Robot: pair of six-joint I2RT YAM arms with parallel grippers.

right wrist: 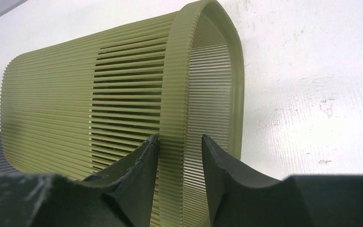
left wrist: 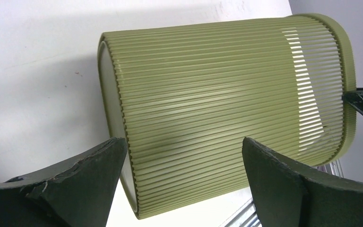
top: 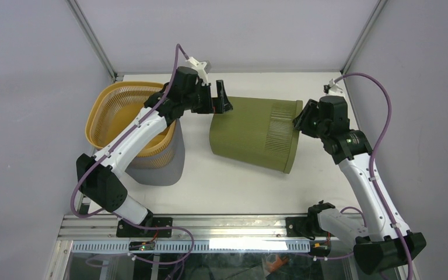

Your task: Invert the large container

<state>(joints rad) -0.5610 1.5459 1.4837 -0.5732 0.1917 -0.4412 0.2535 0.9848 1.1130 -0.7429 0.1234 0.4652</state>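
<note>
While the large container [top: 251, 137] lies on its side on the desk [top: 227, 192], its rim [right wrist: 175, 94] is straddled, not visibly clamped, by the right fingers [right wrist: 137, 161]; the left fingers [left wrist: 90, 175] are spread wide near its base. A firm pinch should be secured before tipping.

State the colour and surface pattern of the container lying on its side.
Olive green container, ribbed with fine parallel slats; clearest in the left wrist view.

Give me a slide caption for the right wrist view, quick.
Right tool straddles the rim of the green slatted bin, lying on its side on the white table.
</note>
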